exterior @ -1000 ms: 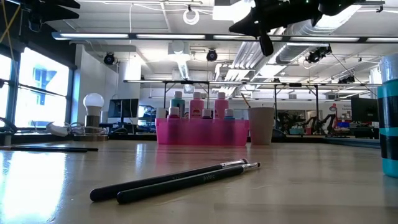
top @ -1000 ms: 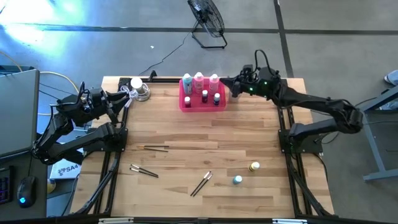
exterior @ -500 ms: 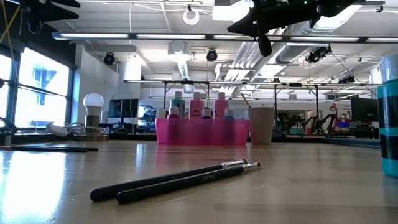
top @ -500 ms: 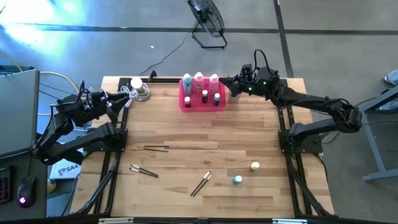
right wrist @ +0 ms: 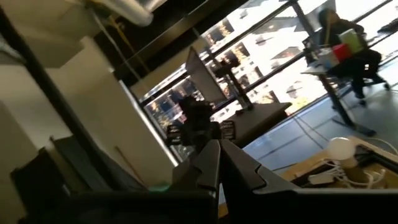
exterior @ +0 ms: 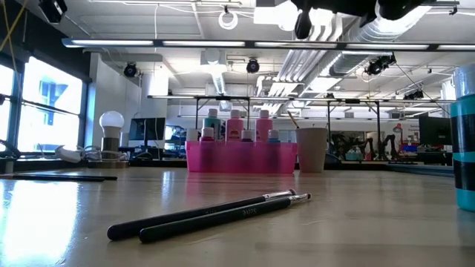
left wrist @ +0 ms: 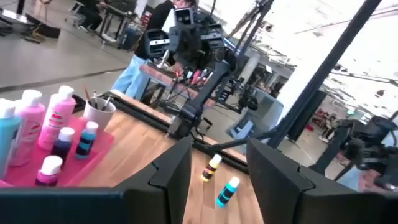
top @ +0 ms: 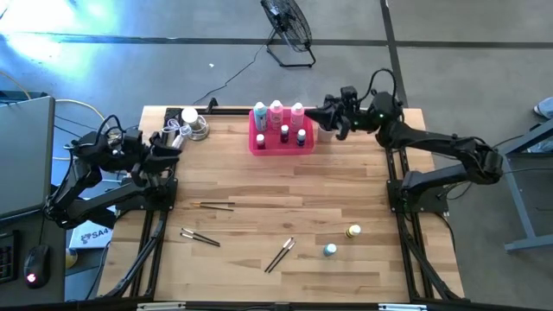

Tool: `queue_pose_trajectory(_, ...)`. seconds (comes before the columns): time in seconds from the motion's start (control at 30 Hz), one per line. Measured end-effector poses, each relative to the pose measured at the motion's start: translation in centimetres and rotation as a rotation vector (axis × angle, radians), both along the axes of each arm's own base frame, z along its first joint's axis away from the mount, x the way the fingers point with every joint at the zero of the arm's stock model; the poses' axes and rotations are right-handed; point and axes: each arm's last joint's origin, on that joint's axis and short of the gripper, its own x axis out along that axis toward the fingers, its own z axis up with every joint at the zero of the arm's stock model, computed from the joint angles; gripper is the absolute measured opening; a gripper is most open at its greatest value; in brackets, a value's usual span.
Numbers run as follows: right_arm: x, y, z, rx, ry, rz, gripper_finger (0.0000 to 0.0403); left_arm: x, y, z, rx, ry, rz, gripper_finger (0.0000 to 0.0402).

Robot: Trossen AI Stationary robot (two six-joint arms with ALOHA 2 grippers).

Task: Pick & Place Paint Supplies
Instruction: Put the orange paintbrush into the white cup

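Three tall bottles stand in the pink tray at the far edge, just left of the right gripper, whose jaws are together and empty. Left gripper, jaws apart, waits far left. Paintbrushes and two tiny bottles lie near.

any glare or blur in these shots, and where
High view: blue-white glare washes the floor at top left. Low view: the teal bottle at the right edge is blurred, the paintbrushes up front fairly sharp. Right wrist view: bright windows blow out behind the shut right gripper.
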Motion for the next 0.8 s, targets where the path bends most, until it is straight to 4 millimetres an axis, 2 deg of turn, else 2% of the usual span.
queue_pose_trajectory(0.17, 0.7, 1.7, -0.2, -0.057, 0.018, 0.054, 0.0003, 0.0, 0.1, -0.9, -0.043, 0.082, 0.038, 0.0152)
queue_pose_trajectory(0.3, 1.2, 2.5, -0.5, -0.066, 0.042, 0.012, 0.0003, 0.0, 0.2, -1.7, -0.082, 0.162, 0.079, 0.0152)
queue_pose_trajectory(0.5, 1.2, 2.6, -0.5, -0.057, 0.039, 0.000, 0.0003, -0.1, 0.3, -2.0, -0.101, 0.190, 0.121, 0.0152)
queue_pose_trajectory(0.8, 1.2, 2.5, -0.5, -0.023, 0.039, -0.007, 0.0003, 0.2, 0.2, -2.2, -0.211, 0.208, 0.045, 0.0152)
